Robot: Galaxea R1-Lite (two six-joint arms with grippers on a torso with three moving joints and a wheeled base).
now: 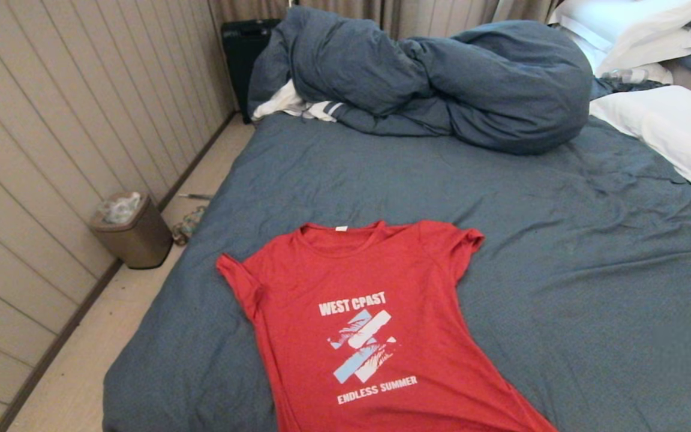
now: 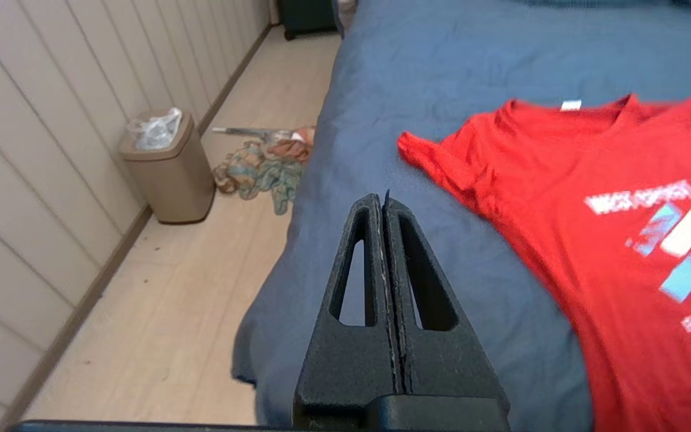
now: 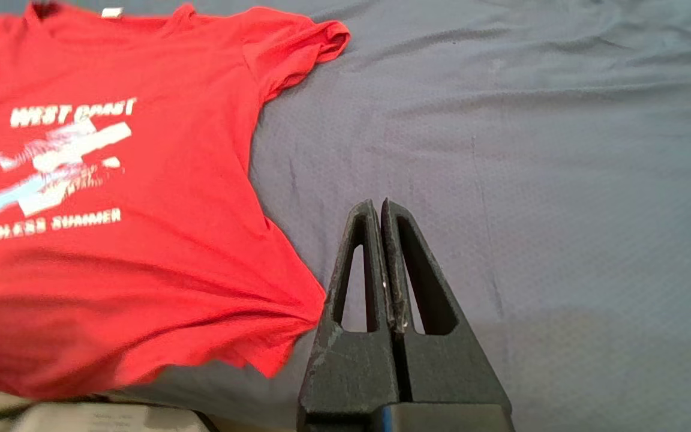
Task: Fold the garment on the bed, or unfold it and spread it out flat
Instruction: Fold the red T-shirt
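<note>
The red T-shirt (image 1: 357,324) lies spread flat, print side up, on the bed's (image 1: 561,252) blue-grey sheet near the front edge, collar toward the far side. Its lower hem runs out of the head view. Neither arm shows in the head view. My left gripper (image 2: 381,201) is shut and empty, hovering above bare sheet beside the shirt's (image 2: 591,240) left sleeve. My right gripper (image 3: 379,204) is also shut and empty, above the sheet just off the shirt's (image 3: 111,198) right lower corner.
A bunched blue-grey duvet (image 1: 435,78) fills the far side, with a white striped cloth (image 1: 297,107) tucked beside it. White pillows (image 1: 675,129) lie far right. On the floor to the left stand a tan bin (image 1: 132,231) and crumpled cloth (image 2: 261,168).
</note>
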